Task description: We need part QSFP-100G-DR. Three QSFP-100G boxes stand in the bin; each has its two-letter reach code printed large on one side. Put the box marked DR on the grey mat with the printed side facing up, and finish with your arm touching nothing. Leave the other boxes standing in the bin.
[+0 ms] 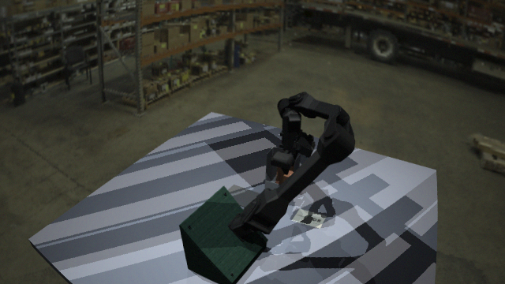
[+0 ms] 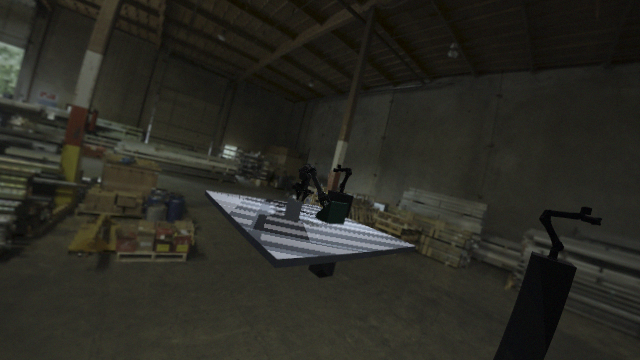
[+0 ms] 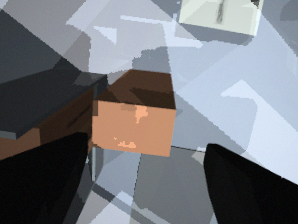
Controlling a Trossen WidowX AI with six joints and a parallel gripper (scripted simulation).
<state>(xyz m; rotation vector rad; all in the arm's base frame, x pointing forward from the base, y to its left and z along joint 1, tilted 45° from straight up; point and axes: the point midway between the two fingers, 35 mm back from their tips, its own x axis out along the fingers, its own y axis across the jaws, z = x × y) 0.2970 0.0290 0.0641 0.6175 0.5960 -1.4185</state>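
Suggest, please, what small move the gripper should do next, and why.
I would probably shift the gripper slightly toward the left of the wrist picture before closing. There, the open fingers stand off-centre around the nearer brown box: a visible gap remains at right, almost none at left.

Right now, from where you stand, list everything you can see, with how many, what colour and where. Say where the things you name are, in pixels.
Table [image 1: 130, 205] [image 2: 345, 253] [image 3: 235, 75]: one, grey-white patterned, centre.
Bin [image 1: 270, 170] [image 2: 292, 211] [image 3: 50, 97]: one, grey, on the table.
Boxes [image 1: 284, 176] [image 3: 134, 129]: count unclear, brown, by the bin's wall.
Printed panel [image 1: 317, 223] [image 3: 215, 20]: one, off-white, on the table.
Wedge mount [image 1: 215, 233] [image 2: 336, 214]: one, green, under the arm.
Storage rack [image 1: 140, 71]: at least one, orange-beamed, behind.
Wheel [image 1: 383, 45]: one, dark, background.
Other arms [image 2: 552, 235] [image 2: 344, 175]: two, black, one beyond the table, one in the right foreground.
Arm [image 1: 304, 177] [image 2: 317, 185]: one, black, on the mount.
Gripper [image 1: 286, 170] [image 2: 300, 199] [image 3: 147, 148]: one, black, open near a box.
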